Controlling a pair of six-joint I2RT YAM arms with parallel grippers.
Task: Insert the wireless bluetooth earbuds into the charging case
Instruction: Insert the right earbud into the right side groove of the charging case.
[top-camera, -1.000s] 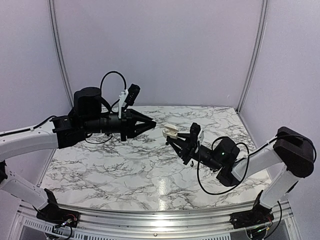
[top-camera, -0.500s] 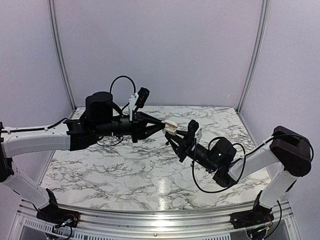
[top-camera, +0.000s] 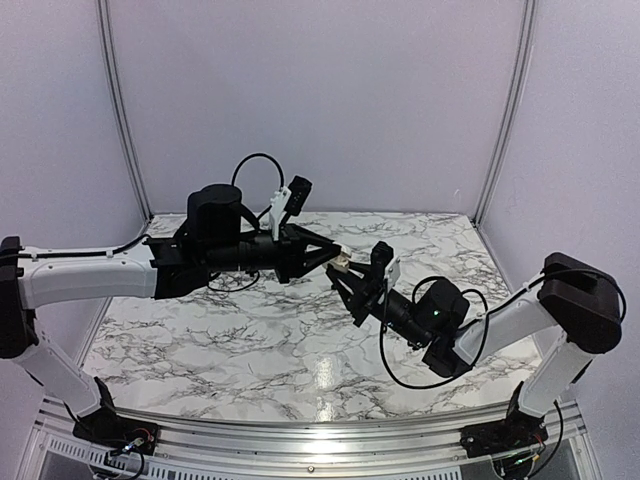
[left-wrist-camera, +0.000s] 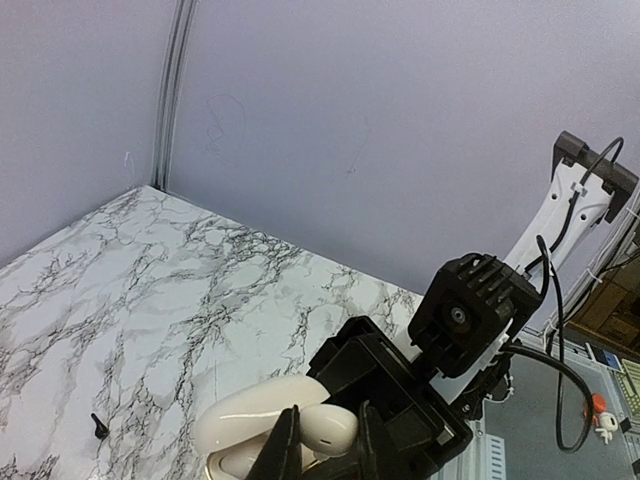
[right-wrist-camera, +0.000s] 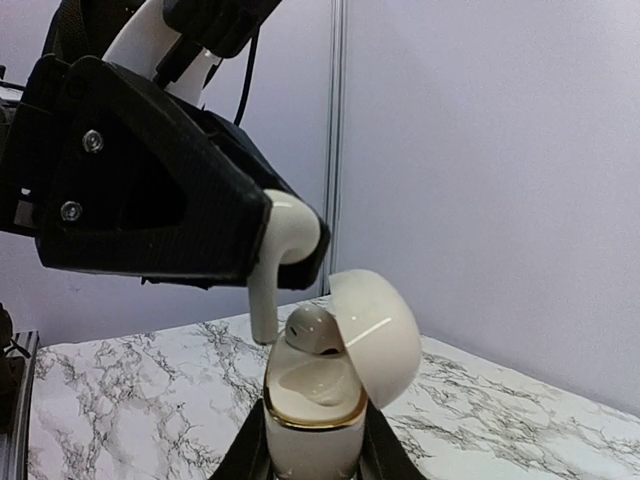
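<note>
Two cream earbuds looked glossy; I judged them light and slippery, best pinched at the head. One earbud (right-wrist-camera: 312, 328) sat in the open charging case (right-wrist-camera: 305, 425) clamped in my right fingers (right-wrist-camera: 243, 458), held above the surface (top-camera: 200, 340). The other earbud (right-wrist-camera: 287, 232) hung stem-down just above it, clenched in my left fingers (right-wrist-camera: 150, 200).

Open lid (right-wrist-camera: 385, 335) walls one side of case (right-wrist-camera: 305, 425) mouth, seated earbud (right-wrist-camera: 312, 328) fills one well. Directly above, left end effector (top-camera: 333, 257) with held earbud (right-wrist-camera: 272, 275) crowds the approach.
</note>
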